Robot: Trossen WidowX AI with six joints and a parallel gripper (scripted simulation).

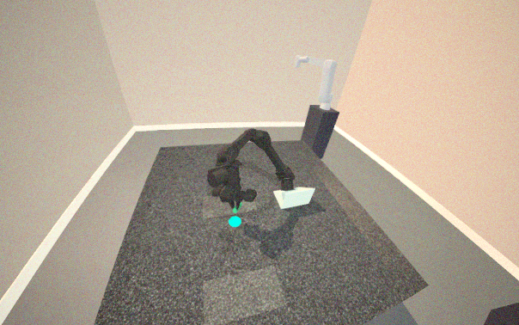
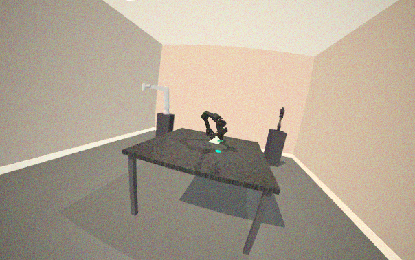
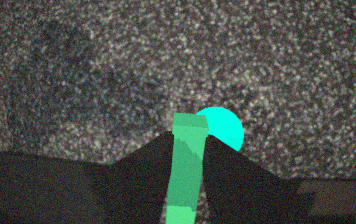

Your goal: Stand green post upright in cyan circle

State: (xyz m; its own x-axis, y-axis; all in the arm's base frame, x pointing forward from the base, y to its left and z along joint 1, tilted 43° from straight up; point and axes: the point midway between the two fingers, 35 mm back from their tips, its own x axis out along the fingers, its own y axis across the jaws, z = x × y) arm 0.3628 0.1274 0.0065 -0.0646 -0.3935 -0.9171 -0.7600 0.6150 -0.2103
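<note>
My gripper is shut on the green post and holds it above the table. In the wrist view the post runs from the bottom edge up between the dark fingers, its end face just beyond their tips. In the exterior view it is too small to make out clearly; its exact tilt is hard to tell. The cyan circle lies flat on the table. In the wrist view it shows just right of the post's end, partly hidden by the post and the right finger.
A pale wedge-shaped block stands beside the arm's base on the dark speckled table. A white arm stands on a dark pedestal beyond the table. Another dark arm stands on a separate pedestal.
</note>
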